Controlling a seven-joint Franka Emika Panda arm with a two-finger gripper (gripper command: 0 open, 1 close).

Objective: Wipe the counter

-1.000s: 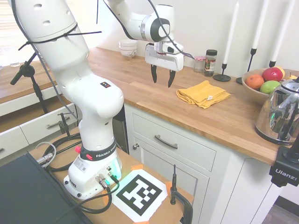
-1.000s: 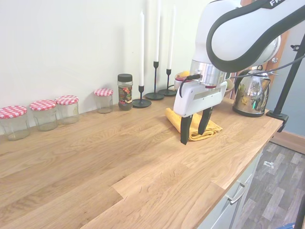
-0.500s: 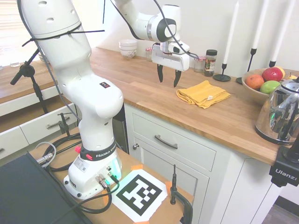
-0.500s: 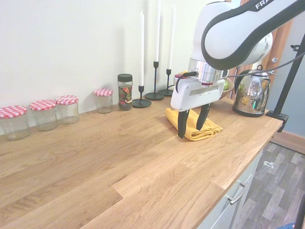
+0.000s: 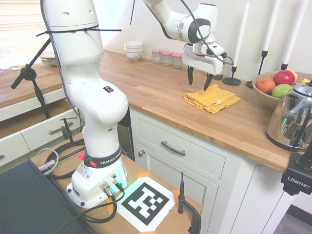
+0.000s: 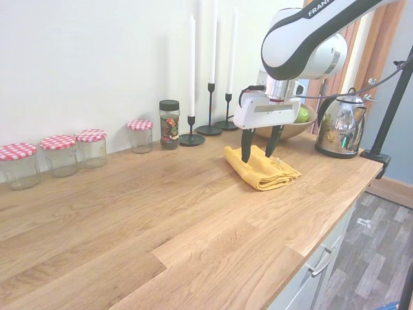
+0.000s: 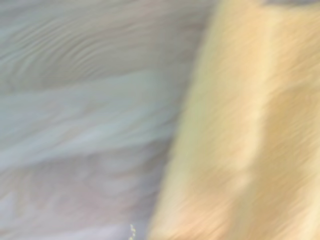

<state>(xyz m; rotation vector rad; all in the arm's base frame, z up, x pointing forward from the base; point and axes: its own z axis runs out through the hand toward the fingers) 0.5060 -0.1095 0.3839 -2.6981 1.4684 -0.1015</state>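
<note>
The counter (image 5: 146, 92) (image 6: 161, 213) is a long warm-brown wooden top above white cabinets. A folded yellow cloth (image 5: 212, 98) (image 6: 261, 168) lies on it, and shows blurred in the wrist view (image 7: 245, 130). My gripper (image 5: 199, 81) (image 6: 257, 152) hangs open just above the cloth's near end, fingers pointing down. Nothing is held between them.
Behind the cloth stand a spice jar (image 6: 170, 124), candlesticks (image 6: 191, 138) and several checked-lid jars (image 6: 59, 155). A fruit bowl (image 5: 275, 87) and a steel kettle (image 5: 292, 119) sit further along. Stacked bowls (image 5: 134, 50) stand at the far end.
My gripper has travelled along the counter from the bare wood to a spot right over the yellow cloth. It has stayed open throughout. The cloth has not moved.
</note>
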